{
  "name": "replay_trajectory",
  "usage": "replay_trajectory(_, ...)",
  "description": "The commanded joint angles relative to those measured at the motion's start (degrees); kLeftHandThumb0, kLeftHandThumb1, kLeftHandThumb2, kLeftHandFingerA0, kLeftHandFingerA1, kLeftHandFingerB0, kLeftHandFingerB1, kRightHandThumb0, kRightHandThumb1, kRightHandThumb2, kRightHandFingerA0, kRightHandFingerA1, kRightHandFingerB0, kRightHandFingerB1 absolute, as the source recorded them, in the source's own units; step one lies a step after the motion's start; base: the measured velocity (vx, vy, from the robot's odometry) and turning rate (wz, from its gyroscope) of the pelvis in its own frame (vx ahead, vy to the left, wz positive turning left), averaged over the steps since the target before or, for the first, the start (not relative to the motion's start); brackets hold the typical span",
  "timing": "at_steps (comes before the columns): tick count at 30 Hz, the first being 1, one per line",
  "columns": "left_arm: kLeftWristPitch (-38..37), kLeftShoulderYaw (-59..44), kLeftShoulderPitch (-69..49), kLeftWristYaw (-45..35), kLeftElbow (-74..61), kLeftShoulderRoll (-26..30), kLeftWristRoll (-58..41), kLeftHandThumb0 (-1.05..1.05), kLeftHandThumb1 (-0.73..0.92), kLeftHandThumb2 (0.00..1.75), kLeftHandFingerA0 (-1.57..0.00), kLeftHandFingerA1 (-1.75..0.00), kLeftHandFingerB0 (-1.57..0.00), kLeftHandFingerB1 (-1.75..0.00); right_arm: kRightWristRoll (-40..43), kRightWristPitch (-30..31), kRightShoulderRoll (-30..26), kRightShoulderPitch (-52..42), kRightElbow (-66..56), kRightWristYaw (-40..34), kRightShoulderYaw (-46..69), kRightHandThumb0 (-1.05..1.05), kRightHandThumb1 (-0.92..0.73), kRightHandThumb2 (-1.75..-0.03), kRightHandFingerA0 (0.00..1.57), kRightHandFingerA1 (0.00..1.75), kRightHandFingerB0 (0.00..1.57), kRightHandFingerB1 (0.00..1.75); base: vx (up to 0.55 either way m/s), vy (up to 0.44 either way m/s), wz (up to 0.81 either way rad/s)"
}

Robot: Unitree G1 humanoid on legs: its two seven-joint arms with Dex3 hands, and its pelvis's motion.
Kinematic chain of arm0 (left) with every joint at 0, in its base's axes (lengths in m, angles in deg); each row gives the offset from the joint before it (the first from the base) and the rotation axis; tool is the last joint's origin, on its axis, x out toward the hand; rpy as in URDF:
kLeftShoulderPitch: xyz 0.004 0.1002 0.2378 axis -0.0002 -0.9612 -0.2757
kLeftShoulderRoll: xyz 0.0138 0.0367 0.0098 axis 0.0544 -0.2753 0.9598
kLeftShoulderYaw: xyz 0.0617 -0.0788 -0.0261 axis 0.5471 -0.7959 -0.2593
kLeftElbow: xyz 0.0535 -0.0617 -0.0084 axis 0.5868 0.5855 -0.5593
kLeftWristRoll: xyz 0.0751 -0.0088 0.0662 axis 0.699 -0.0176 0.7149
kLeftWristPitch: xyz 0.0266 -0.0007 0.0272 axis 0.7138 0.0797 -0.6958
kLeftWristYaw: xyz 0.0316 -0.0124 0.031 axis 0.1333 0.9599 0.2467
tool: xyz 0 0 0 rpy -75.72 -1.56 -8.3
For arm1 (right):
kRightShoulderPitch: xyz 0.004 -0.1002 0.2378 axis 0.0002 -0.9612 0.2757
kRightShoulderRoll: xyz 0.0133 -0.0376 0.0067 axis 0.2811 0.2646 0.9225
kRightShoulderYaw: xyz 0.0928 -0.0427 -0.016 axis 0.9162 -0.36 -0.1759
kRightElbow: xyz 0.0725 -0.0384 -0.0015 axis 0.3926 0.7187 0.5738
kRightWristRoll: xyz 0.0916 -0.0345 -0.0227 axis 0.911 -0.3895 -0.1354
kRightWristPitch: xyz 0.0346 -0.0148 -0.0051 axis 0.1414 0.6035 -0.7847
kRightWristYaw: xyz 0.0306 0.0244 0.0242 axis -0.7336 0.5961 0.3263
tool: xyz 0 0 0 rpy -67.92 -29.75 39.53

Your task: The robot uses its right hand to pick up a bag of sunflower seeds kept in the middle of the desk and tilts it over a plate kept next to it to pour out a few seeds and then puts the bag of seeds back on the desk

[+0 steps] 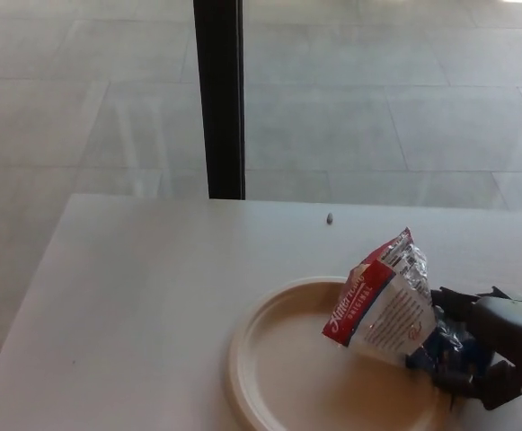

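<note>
Red-white seed bag (377,303) tilted over plate (269,377), right robot hand (481,346) gripping.

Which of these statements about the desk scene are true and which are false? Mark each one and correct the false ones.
1. The robot's right hand holds the seed bag. True.
2. The bag stands upright in the middle of the desk. False: it is held tilted, with its top leaning over the plate.
3. The plate is heaped with seeds. False: no seeds show on its visible surface.
4. A single small dark speck, perhaps a seed, lies on the desk beyond the plate. True.
5. The robot's left hand rests on the plate. False: the left hand is not in view.
</note>
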Motion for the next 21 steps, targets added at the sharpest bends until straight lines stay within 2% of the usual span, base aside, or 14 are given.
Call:
replay_trajectory(1, -1.42, 0.12, -0.29, 0.57, 0.07, 0.98, 0.19, -0.89, 0.71, 0.85, -0.4, -0.56, -0.36, -0.45, -4.8, 11.77, -0.22, 1.86, -1.02, 15.59, -5.94, -0.85, -0.46, -0.78, 0.45, 0.76, 0.0, 0.0, 0.0, 0.0, 0.0)
replay_trajectory(2, -1.47, 0.17, -0.27, 0.52, 0.16, 1.02, 0.26, -0.84, 0.87, 0.66, -0.42, -0.52, -0.4, -0.38, -4.93, 12.62, -0.18, 1.96, -0.98, 15.89, -6.12, -0.74, -0.41, -0.77, 0.42, 0.71, 0.0, 0.08, 0.0, 0.0, 0.0)
replay_trajectory(4, -1.2, 0.12, -0.08, 0.86, 0.43, 1.05, 0.27, -0.83, 0.87, 0.66, -0.44, -0.52, -0.39, -0.38, -4.71, 13.36, 0.14, 1.98, -0.57, 15.74, -6.0, -0.69, -0.39, -0.76, 0.49, 0.78, 0.0, 0.1, 0.0, 0.0, 0.0)
replay_trajectory(7, -1.75, 0.74, -0.39, 0.51, 0.32, 1.04, 0.88, -0.82, 0.89, 0.66, -0.41, -0.51, -0.4, -0.38, -5.58, 14.94, 0.35, 2.01, 0.24, 16.15, -6.9, -0.72, -0.43, -0.74, 0.35, 0.69, 0.0, 0.04, 0.0, 0.0, 0.0)
replay_trajectory(8, -1.27, 0.67, -0.28, 0.48, 0.44, 1.13, 0.71, -0.82, 0.88, 0.66, -0.41, -0.5, -0.39, -0.38, -5.73, 15.01, 0.29, 1.72, -0.11, 15.69, -6.95, -0.66, -0.42, -0.73, 0.34, 0.68, 0.0, 0.08, 0.0, 0.0, 0.0)
replay_trajectory(9, -0.45, 0.32, -0.07, 0.73, 0.47, 1.12, 0.23, -0.86, 0.7, 0.83, -0.39, -0.55, -0.36, -0.45, -5.74, 14.22, 0.51, 0.62, -0.44, 13.16, -6.3, -0.46, -0.4, -0.78, 0.52, 0.76, 0.02, 0.29, 0.0, 0.0, 0.0)
replay_trajectory(11, -0.13, 0.19, 0.01, 0.85, 0.48, 1.11, 0.03, -0.86, 0.7, 0.83, -0.39, -0.55, -0.36, -0.45, -5.81, 14.28, 0.6, 0.15, -0.8, 12.24, -6.12, -0.46, -0.4, -0.78, 0.52, 0.76, 0.02, 0.29, 0.0, 0.0, 0.0)
replay_trajectory(12, -1.04, 0.42, -0.38, 0.74, 0.31, 0.91, 0.31, -0.81, 0.86, 0.66, -0.42, -0.52, -0.41, -0.39, -5.81, 13.58, 0.76, -0.66, -1.06, 10.52, -5.64, -0.4, -0.54, -0.59, 0.78, 0.98, 0.08, 0.29, 0.0, 0.0, 0.0)
replay_trajectory(13, -0.9, 0.4, -0.52, 0.49, 0.48, 0.95, 0.29, -0.83, 0.84, 0.66, -0.42, -0.52, -0.44, -0.39, -6.1, 12.85, 1.41, -1.64, -0.61, 7.64, -5.15, -0.27, -0.76, -0.62, 0.92, 1.03, 0.22, 0.34, 0.0, 0.0, 0.0)
replay_trajectory(15, -1.25, 0.66, -0.88, 0.52, 0.53, 0.75, 0.54, -0.84, 0.84, 0.66, -0.42, -0.53, -0.43, -0.39, -5.32, 10.17, 2.51, -3.7, -0.17, 3.35, -3.42, -0.25, -0.77, -0.67, 0.91, 1.08, 0.39, 0.39, 0.0, 0.0, 0.0)
replay_trajectory(16, -1.37, 0.73, -0.94, 0.5, 0.57, 0.71, 0.59, -0.84, 0.84, 0.66, -0.42, -0.53, -0.43, -0.39, -5.21, 9.84, 2.77, -4.05, -0.18, 2.9, -2.99, -0.25, -0.77, -0.67, 0.91, 1.08, 0.39, 0.39, 0.0, 0.0, 0.0)
replay_trajectory(19, -1.5, 0.88, -0.98, 0.67, 0.85, 0.59, 0.64, -0.85, 0.83, 0.65, -0.43, -0.51, -0.43, -0.38, -5.22, 8.89, 4.41, -5.88, -0.48, 0.03, -1.66, -0.22, -0.77, -0.75, 0.9, 1.11, 0.65, 0.45, 0.0, 0.0, 0.0)
replay_trajectory(20, -1.63, 1.18, -1.05, 0.8, 0.99, 0.64, 0.96, -0.9, 0.68, 0.82, -0.4, -0.53, -0.38, -0.43, -5.16, 8.61, 4.95, -6.65, -0.87, -1.06, -1.11, -0.23, -0.77, -0.79, 0.88, 1.22, 0.72, 0.47, 0.0, 0.0, 0.0)
replay_trajectory(21, -1.48, 1.16, -1.02, 0.95, 0.95, 0.62, 0.83, -0.85, 0.83, 0.65, -0.43, -0.5, -0.43, -0.37, -5.55, 7.37, 5.42, -7.4, -0.63, -3.31, -0.71, -0.2, -0.74, -0.84, 0.8, 1.44, 0.79, 0.5, 0.0, 0.0, 0.0)
